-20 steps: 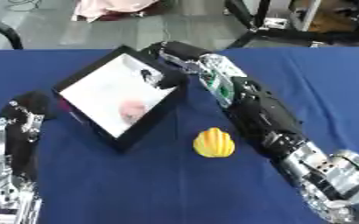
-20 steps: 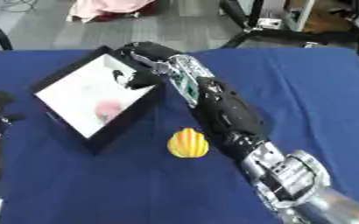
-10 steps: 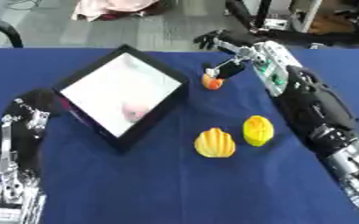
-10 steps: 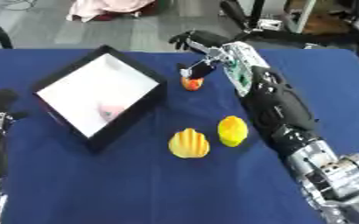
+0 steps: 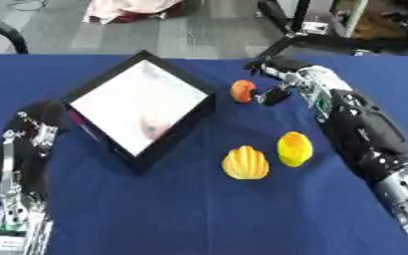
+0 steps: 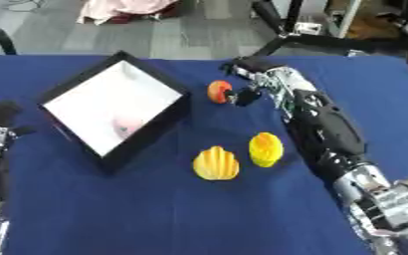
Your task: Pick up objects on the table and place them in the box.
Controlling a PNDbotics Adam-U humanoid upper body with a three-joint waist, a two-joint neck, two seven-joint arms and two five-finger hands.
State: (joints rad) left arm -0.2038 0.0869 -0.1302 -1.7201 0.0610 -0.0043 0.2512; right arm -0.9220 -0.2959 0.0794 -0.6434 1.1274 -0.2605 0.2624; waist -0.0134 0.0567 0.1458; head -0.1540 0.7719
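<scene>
A black box (image 5: pixel 186 83) with a white inside sits at the left centre, turned like a diamond, with a pink thing (image 5: pixel 155 127) in it. A small orange-red fruit (image 5: pixel 242 91) rests on the blue cloth just right of the box. My right hand (image 5: pixel 283 81) is beside it on the right, open, its fingers arching over the fruit and the thumb low beside it. Nearer to me lie a ribbed orange-yellow thing (image 5: pixel 245 163) and a smooth yellow thing (image 5: pixel 294 148), side by side. My left hand (image 5: pixel 39 121) shows dark at the left edge, beside the box.
The blue tablecloth (image 5: pixel 181 219) stretches wide in front of the box and the yellow things. Beyond the table's far edge are a grey floor, black stands (image 5: pixel 294 30) and a pink bundle (image 5: pixel 134 7).
My right hand has left the box, swung right and come down beside the orange-red fruit. With the arm gone, the smooth yellow thing shows. The left arm has stayed put.
</scene>
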